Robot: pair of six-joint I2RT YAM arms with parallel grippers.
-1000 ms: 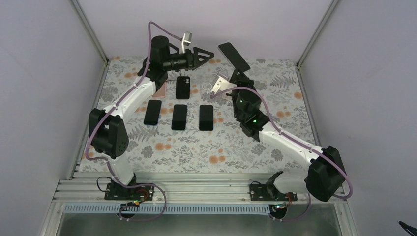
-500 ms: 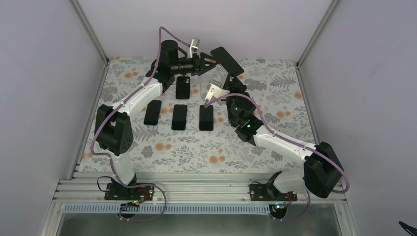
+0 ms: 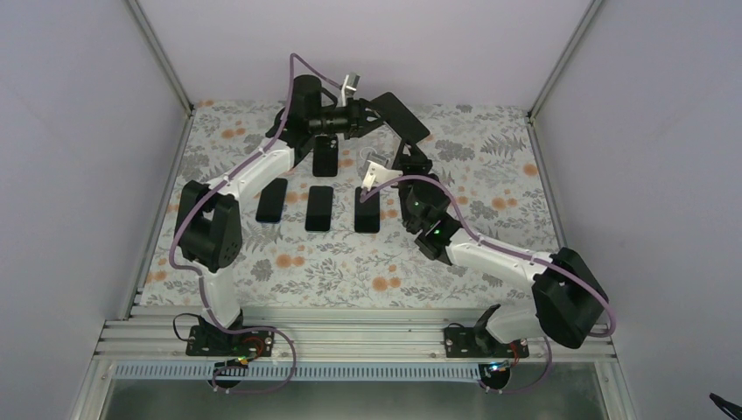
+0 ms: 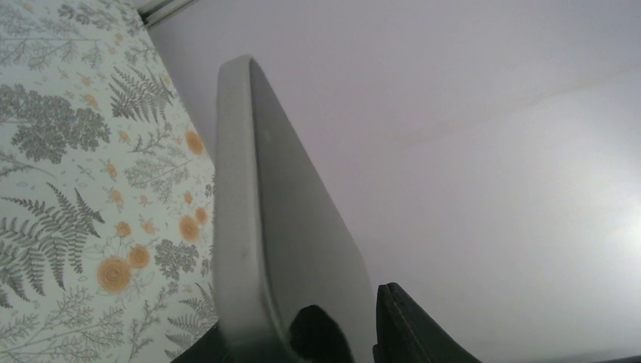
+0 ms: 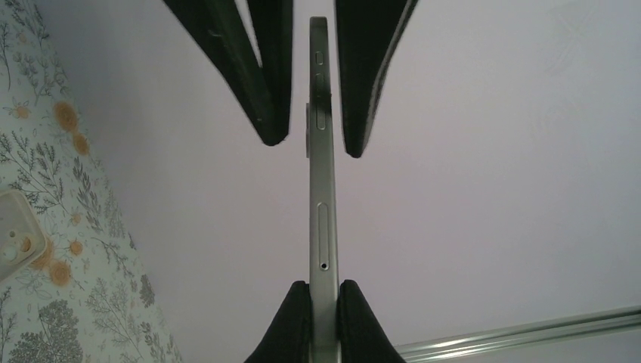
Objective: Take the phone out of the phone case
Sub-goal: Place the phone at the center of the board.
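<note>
A dark phone (image 3: 404,115) is held up in the air above the back of the table, edge-on in the right wrist view (image 5: 323,219). Its bare metal edge with buttons and a slot shows, with no case around it. My right gripper (image 5: 323,291) is shut on its lower end (image 3: 409,150). My left gripper (image 3: 374,107) straddles the phone's far end (image 5: 314,147), open, with a clear gap on one side and a thin one on the other. The left wrist view shows the phone's flat face (image 4: 264,227) close beside one finger (image 4: 404,325). A pale, clear phone case (image 5: 13,242) lies on the table.
Several black phones lie on the flowered table: a row of three (image 3: 271,199), (image 3: 319,207), (image 3: 367,210), and one behind them (image 3: 325,157). Grey walls enclose the table on the left, back and right. The arm bases sit on the metal rail (image 3: 350,337) in front.
My left arm has swung right and brought its jaws over the phone's far end, narrowing them. My right arm has carried the phone left, toward the left gripper.
</note>
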